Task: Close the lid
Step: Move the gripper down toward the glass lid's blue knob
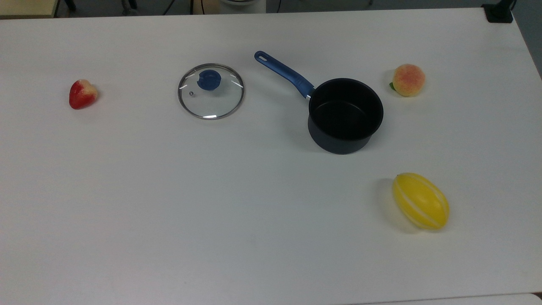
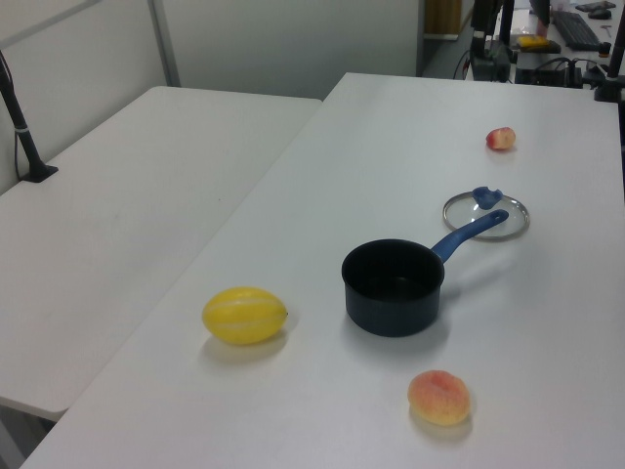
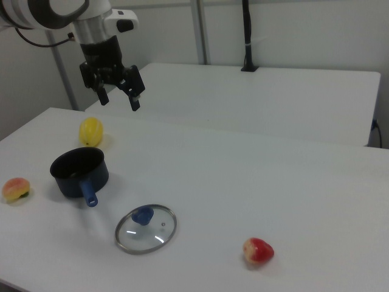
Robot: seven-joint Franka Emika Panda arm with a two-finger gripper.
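- A white table (image 1: 169, 212) is seen carrying every item.
- The arm's gripper (image 3: 119, 97) is held high above the table in the right view, fingers spread apart, nothing held or touched.
- A dark saucepan (image 1: 345, 114) with a blue handle is set uncovered.
- The lid (image 1: 211, 91), clear glass with a metal rim and blue knob, is laid flat on the table, apart from the saucepan, on the top view's left.
- A yellow melon (image 1: 420, 201), a peach (image 1: 408, 79) and a strawberry (image 1: 82, 94) are scattered well apart.
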